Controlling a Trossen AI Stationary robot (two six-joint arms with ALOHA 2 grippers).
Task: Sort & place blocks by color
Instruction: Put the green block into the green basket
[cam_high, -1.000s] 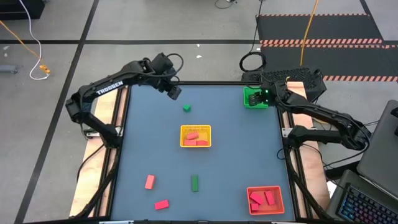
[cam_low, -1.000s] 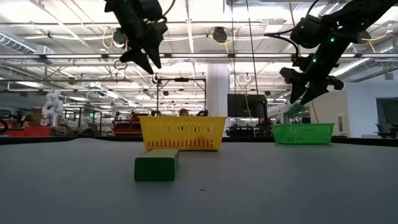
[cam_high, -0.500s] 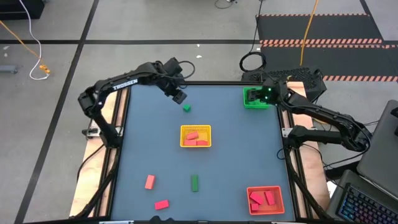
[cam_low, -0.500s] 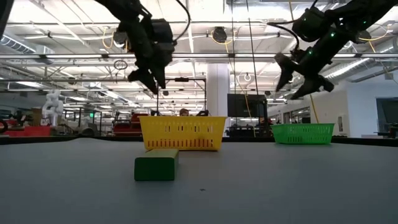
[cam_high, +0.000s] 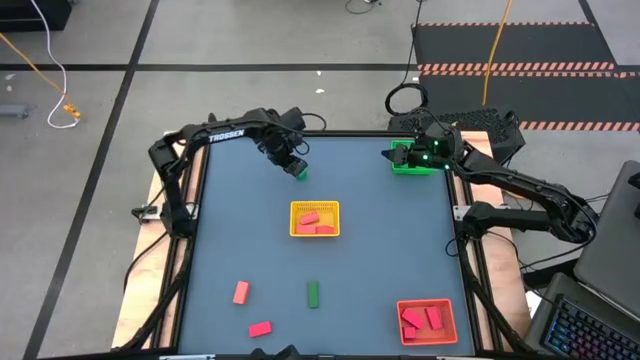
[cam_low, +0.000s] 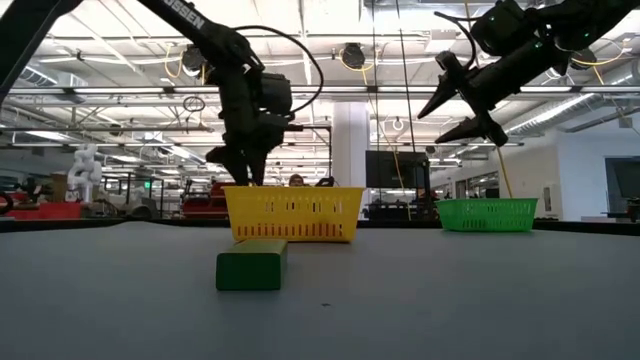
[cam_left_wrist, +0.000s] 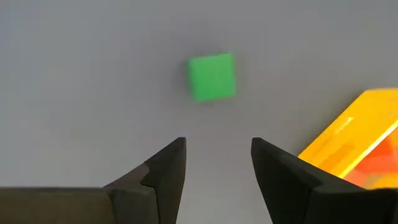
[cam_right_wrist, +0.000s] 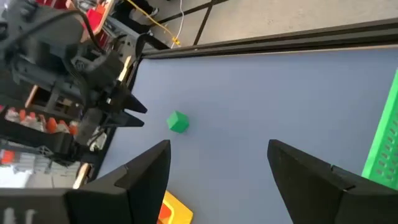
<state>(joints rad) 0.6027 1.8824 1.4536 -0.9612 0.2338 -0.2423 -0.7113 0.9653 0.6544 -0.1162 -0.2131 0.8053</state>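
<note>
At the far left-centre of the surface (cam_high: 240, 220), the left gripper (cam_high: 293, 165) hovers just beside the green cube (cam_high: 300, 173), fingers (cam_left_wrist: 168, 174) part-open and empty. Recommended approach: centre the cube between the fingers, descend vertically, and close on two flat opposing faces. The cube is small, bright green, sharp-edged, and lies alone, apart from the yellow tray (cam_high: 314, 219). The right gripper (cam_high: 415, 152) waits above the green tray (cam_high: 404, 160) at the far right, fingers wide and empty.
</note>
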